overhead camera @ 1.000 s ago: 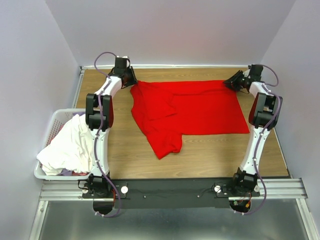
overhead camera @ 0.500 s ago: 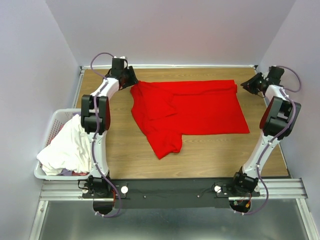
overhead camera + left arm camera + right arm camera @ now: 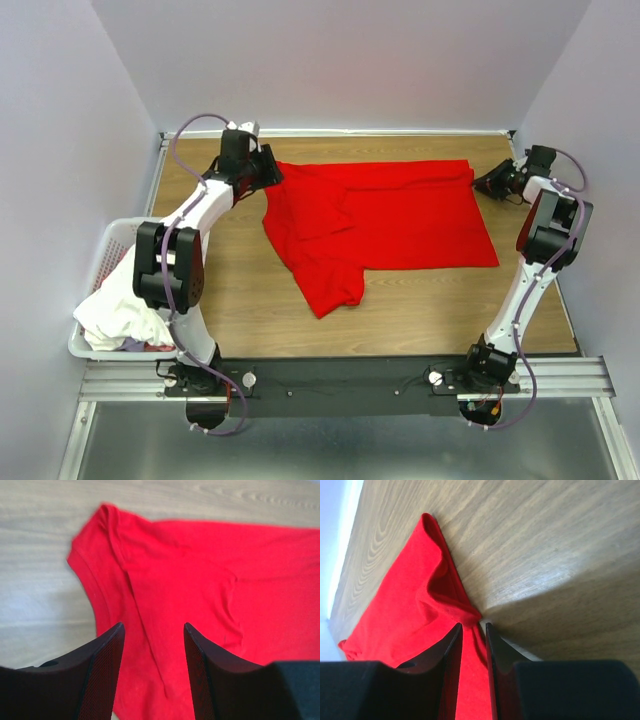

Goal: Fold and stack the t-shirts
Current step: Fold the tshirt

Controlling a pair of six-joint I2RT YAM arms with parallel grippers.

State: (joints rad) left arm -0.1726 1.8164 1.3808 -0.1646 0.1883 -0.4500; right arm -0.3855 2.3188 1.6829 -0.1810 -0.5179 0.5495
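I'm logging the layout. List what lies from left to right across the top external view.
basket holding white shirts → left gripper → red t-shirt → right gripper

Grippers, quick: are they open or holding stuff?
Left gripper: open, over the red t-shirt.
Right gripper: nearly closed at its corner; grip cannot be told.

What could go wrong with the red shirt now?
The right hand is at only the very tip of the red t-shirt corner, so a grip there might slip off. The left hand is open above the shirt and holds nothing; a pull from one side alone could drag and bunch the cloth.
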